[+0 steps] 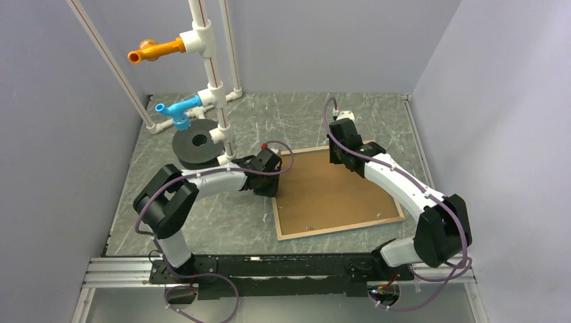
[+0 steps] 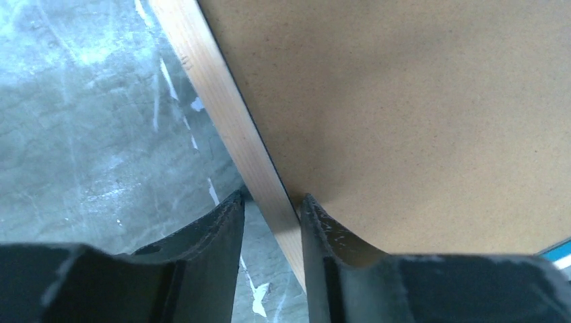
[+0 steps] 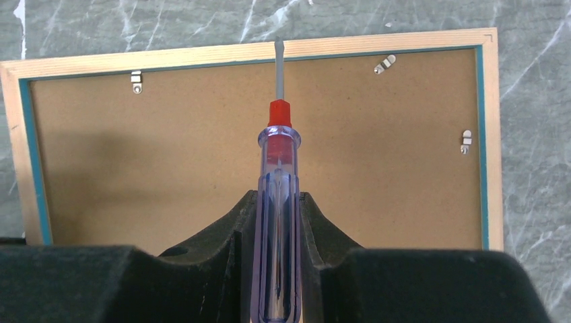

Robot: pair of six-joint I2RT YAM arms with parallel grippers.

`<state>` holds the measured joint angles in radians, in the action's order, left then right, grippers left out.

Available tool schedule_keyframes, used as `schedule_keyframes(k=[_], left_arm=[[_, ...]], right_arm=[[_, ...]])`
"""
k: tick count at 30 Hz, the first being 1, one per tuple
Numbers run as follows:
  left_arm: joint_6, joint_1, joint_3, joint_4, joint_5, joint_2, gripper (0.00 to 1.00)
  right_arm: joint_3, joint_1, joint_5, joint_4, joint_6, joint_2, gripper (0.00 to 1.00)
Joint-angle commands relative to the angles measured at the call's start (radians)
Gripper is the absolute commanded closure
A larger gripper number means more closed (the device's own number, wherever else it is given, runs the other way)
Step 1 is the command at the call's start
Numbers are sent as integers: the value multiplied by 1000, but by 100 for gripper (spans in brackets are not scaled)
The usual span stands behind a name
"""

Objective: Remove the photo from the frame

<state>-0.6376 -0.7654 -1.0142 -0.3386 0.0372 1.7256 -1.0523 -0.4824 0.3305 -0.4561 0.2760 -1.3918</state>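
Left tool (image 2: pixel 271 202) is straddling the left wooden rim of the frame (image 2: pixel 222 108). Jaws are sitting partly apart, with one finger on the board side and one over the bench (image 2: pixel 81 134). A sliver of bench is showing between the outer finger and the wood, so I'm reading it as not clamped.

Right tool (image 3: pixel 277 196) is gripping a clear-handled screwdriver (image 3: pixel 277 155) firmly, with the shaft pointing toward the frame's near rim.

The frame is lying face down mid-bench with the brown backing board (image 3: pixel 168 168) facing up and seated inside the rim. The photo isn't showing anywhere, so I'm judging it to be under the board. Three metal clips (image 3: pixel 137 81) are sitting along the board's edges. I can't tell whether any are swung clear.

Progress: looking early. The clips need releasing, the board needs lifting, and then the photo is coming out.

Views:
- The right wrist is most clearly showing the clips and the turquoise strip inside the rim.
- Only the left wrist is showing how the jaws are sitting on the rim.
- Only the top view is showing both arms, plus a black disc (image 1: pixel 199 141) and a pipe stand (image 1: pixel 214 87) at the far left.
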Motion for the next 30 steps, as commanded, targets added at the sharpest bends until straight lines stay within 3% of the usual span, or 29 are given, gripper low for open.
schedule_keyframes(k=[1, 6, 10, 18, 22, 25, 28, 30], left_arm=[[94, 17, 3, -41, 11, -10, 48], [16, -2, 64, -25, -27, -136, 21], [-78, -40, 143, 17, -85, -219, 13], [-245, -169, 231, 96, -40, -198, 14], [-290, -192, 207, 128, -40, -67, 13], [-277, -214, 110, 37, -8, 67, 14], [-280, -232, 83, 9, 22, 148, 21], [-294, -234, 109, 8, 37, 157, 33]], right_arm=[[-55, 1, -46, -16, -3, 4, 100], [-29, 2, -54, -22, -1, 22, 100], [-10, 1, -52, -11, -3, 55, 100], [54, 1, -212, 27, 1, 91, 100], [68, 1, -272, 8, 16, 51, 100], [52, 0, -324, -12, 24, 42, 100], [27, -2, -354, -29, 29, 38, 100], [18, -4, -353, -34, 32, 40, 100]])
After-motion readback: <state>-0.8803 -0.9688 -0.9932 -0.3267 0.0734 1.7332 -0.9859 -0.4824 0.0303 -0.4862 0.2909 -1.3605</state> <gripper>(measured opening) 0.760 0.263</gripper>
